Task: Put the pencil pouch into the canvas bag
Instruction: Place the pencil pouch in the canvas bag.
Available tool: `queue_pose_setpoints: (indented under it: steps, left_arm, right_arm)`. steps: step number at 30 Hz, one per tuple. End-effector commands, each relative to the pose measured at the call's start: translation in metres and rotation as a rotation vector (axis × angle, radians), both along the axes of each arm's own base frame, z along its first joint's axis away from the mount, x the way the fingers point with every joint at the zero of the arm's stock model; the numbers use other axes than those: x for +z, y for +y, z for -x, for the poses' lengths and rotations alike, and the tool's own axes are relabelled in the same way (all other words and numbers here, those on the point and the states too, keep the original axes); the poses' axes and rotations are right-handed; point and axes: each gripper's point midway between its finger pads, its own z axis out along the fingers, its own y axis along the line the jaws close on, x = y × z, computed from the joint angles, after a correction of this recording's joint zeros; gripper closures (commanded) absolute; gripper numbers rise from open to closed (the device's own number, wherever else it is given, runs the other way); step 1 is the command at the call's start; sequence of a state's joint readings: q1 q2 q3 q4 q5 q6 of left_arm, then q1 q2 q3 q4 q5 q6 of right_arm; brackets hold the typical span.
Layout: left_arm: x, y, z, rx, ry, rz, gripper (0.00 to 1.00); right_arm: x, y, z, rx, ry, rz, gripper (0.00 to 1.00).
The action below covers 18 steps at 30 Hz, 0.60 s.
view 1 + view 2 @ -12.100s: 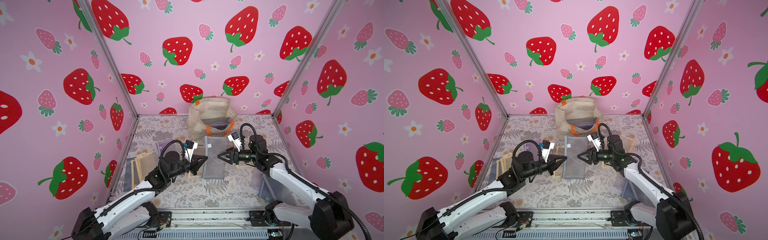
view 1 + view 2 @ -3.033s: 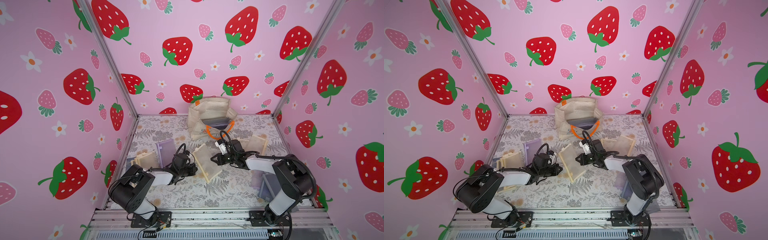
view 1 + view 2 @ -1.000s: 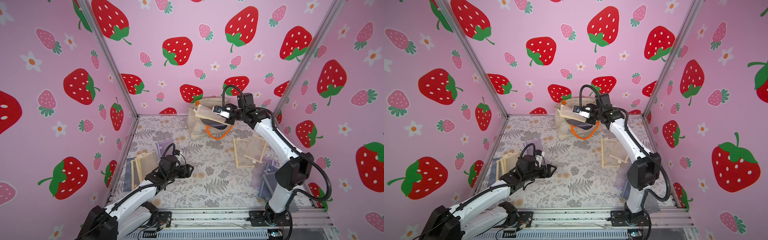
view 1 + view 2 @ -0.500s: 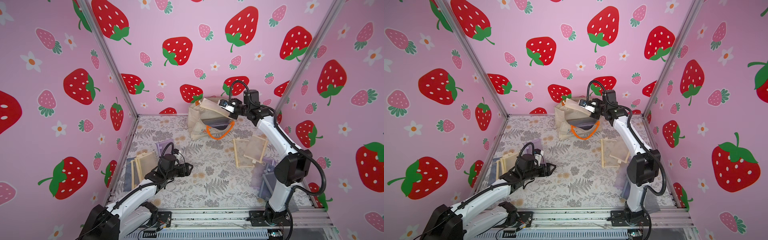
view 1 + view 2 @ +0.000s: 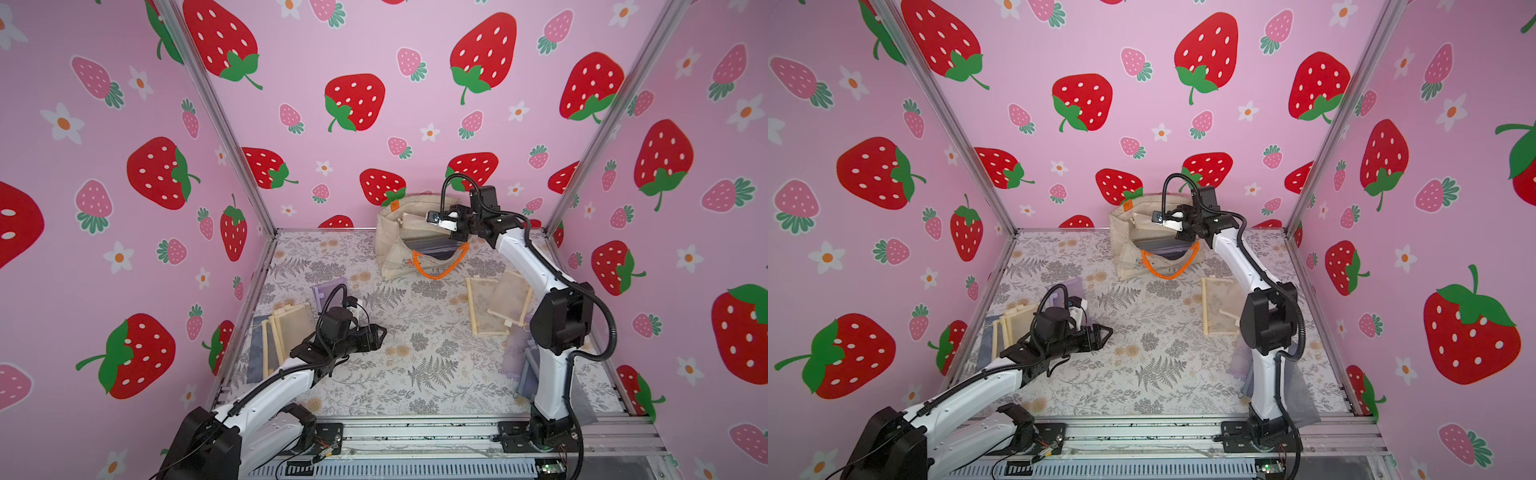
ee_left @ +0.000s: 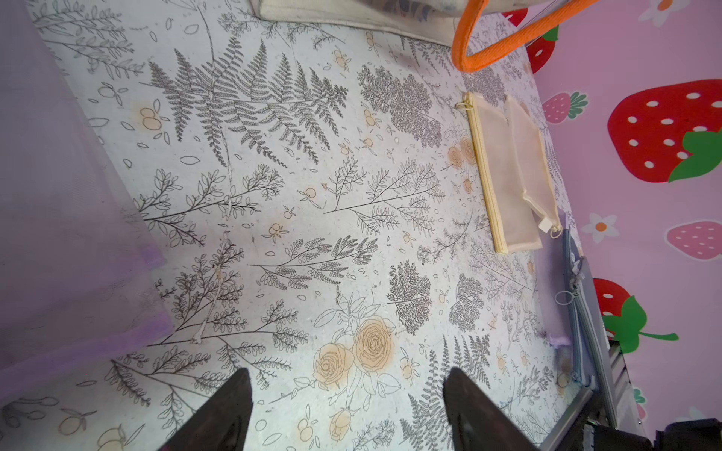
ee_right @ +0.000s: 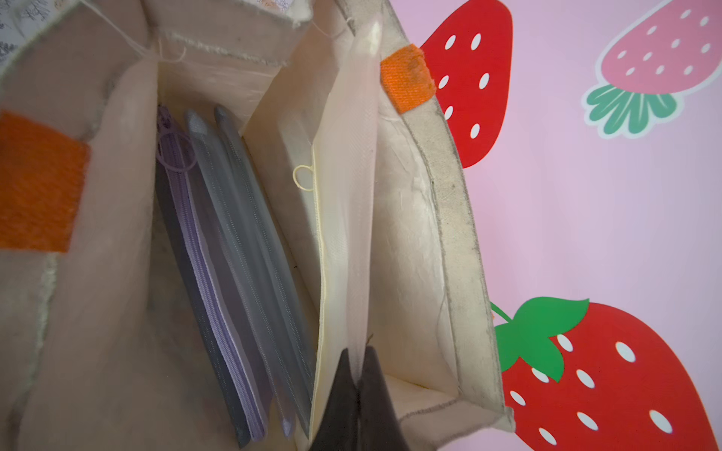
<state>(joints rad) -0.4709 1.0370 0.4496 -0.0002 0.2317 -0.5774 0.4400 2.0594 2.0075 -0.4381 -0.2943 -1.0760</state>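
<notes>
Canvas bag (image 5: 388, 249) stands at the back of the floral mat (image 5: 415, 332), mouth up, orange handle hanging over its front.

Right arm reaches over the mouth. A second ago it held the cream pencil pouch (image 7: 351, 175) flat above the rim; the pouch now stands edge-on inside, along the far wall, beside purple and grey pouches (image 7: 211, 254) already in there.

Right gripper (image 7: 353, 363): fingers pinched together on the pouch's upper edge.

Left gripper (image 6: 347, 375): fingers apart, nothing between them, low over bare mat, well apart from the bag.

Judgement: insertion is nearly complete; letting go and withdrawing remain.

Spare cream pouches (image 5: 494, 299) lie on the mat.
</notes>
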Motion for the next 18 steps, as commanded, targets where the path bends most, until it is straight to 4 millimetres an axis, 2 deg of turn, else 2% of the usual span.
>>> queue_pose_setpoints:
  steps: [1,10,16,18]
  left_arm:
    - [0.006,0.000,-0.006,0.018,-0.015,0.016,0.21]
    - [0.005,0.004,-0.005,0.032,-0.015,0.008,0.22]
    - [0.008,0.005,-0.007,0.039,-0.022,0.007,0.22]
    - [0.010,0.005,-0.007,0.039,-0.025,0.009,0.22]
  right_arm:
    - [0.005,0.012,0.005,0.067,-0.040,0.025,1.00]
    - [-0.010,0.024,0.014,0.208,-0.056,0.061,1.00]
    - [-0.014,0.029,0.005,0.204,-0.062,0.055,1.00]
    - [-0.014,0.030,0.002,0.189,-0.057,0.041,0.93]
